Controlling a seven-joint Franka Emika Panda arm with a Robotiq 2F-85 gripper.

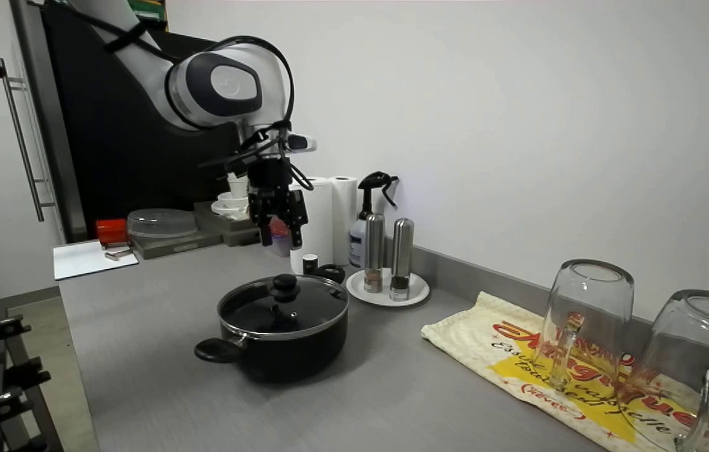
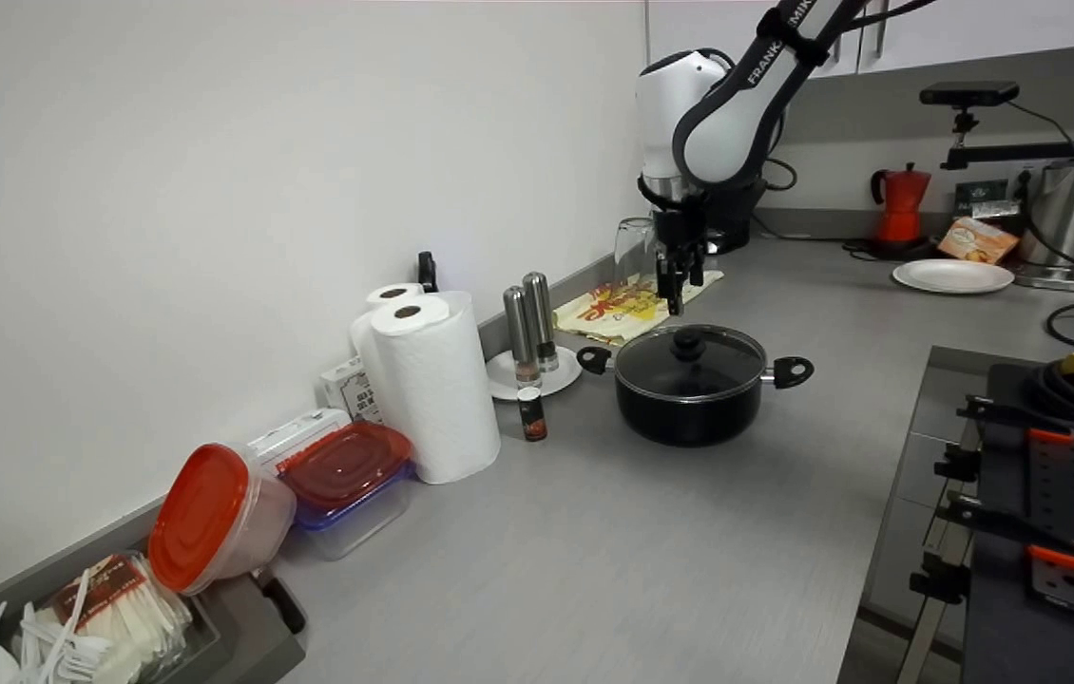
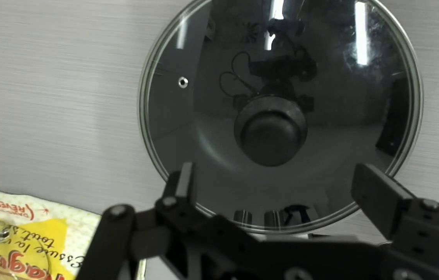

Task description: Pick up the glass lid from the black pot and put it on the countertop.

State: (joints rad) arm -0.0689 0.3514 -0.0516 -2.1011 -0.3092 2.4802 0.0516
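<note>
The glass lid (image 1: pixel 323 295) lies flat on the black pot (image 1: pixel 295 361) in both exterior views, its dark knob (image 2: pixel 687 343) upright. The pot (image 2: pixel 689 420) stands on the grey countertop (image 1: pixel 154 351). My gripper (image 1: pixel 280 243) hangs pointing down above the lid, apart from it, also in the other exterior view (image 2: pixel 684 296). In the wrist view, the lid (image 3: pixel 211 155) fills the middle. My gripper (image 3: pixel 274 166) is open and empty there, its fingers wide apart, with the knob (image 3: pixel 270 136) a little above the line between the fingertips. The pot body is hidden under the lid there.
Two steel grinders (image 1: pixel 401 257) stand on a white plate (image 1: pixel 420 290) behind the pot, beside a small jar (image 2: pixel 531 413) and paper towel rolls (image 2: pixel 437 389). A patterned cloth (image 1: pixel 517 351) bears upturned glasses (image 1: pixel 586 314). Plastic containers (image 2: pixel 347 465) line the wall.
</note>
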